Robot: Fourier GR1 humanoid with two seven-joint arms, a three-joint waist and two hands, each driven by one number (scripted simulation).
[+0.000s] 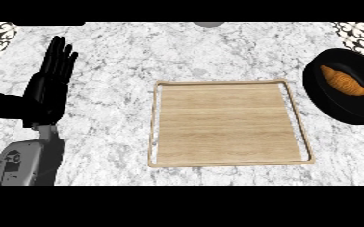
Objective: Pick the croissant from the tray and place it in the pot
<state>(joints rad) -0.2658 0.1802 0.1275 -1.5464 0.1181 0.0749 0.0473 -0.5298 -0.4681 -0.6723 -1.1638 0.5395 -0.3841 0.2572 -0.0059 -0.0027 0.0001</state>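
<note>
Head view: the croissant (342,81), golden-orange and ridged, lies inside the black pot (327,107) at the worktop's (113,115) right edge. The pale wooden tray (226,123) sits mid-worktop, just left of the pot. The left hand (51,79) rests at the left, fingers straight and pointing up, holding nothing.

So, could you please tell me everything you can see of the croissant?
The croissant is golden orange with darker ridges across it, long and tapered. It lies inside the black pot at the view's right edge, slanting from upper left to lower right on the pot's dark bottom. No hand touches it. Its lower end comes close to the picture's edge, so a little of it may be cut off.
</note>
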